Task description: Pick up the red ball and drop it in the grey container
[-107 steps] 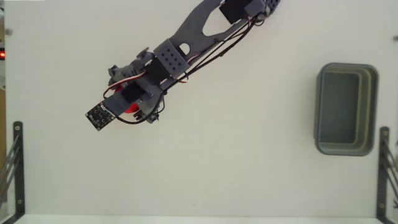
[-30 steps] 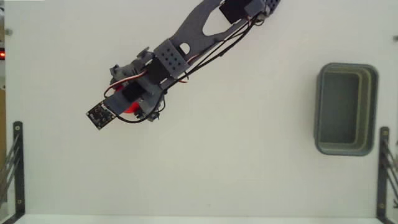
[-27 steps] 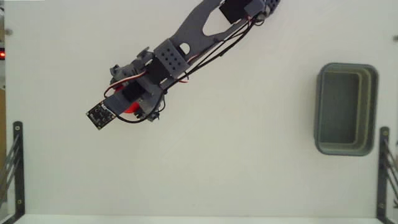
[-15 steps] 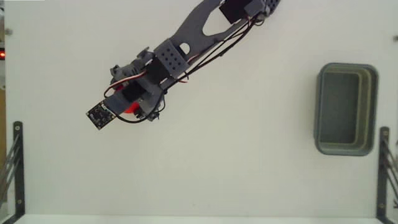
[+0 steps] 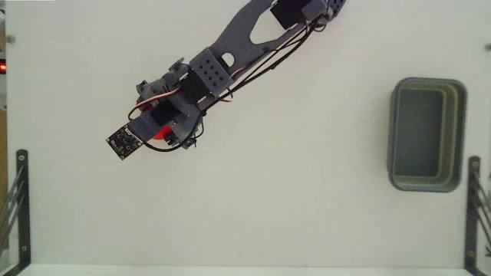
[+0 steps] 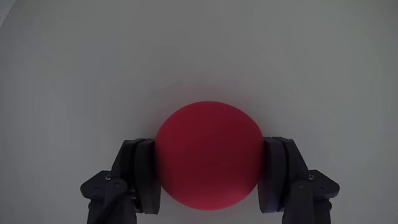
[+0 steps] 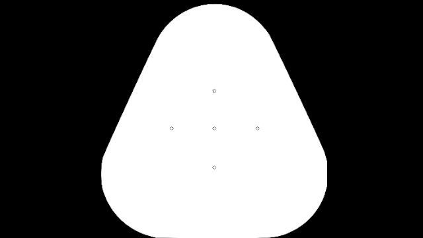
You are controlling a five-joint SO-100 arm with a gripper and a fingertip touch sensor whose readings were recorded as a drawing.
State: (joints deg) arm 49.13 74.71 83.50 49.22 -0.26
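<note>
Red ball (image 6: 209, 155) stays clamped between unmoved fingers (image 6: 143, 174).

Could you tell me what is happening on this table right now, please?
A single robot arm reaches across the white table. Its pincer has a finger on each side of the red ball, seemingly gripping it; whether it is lifted is unclear. In the fixed view the grey container sits empty, far off to the right.
</note>
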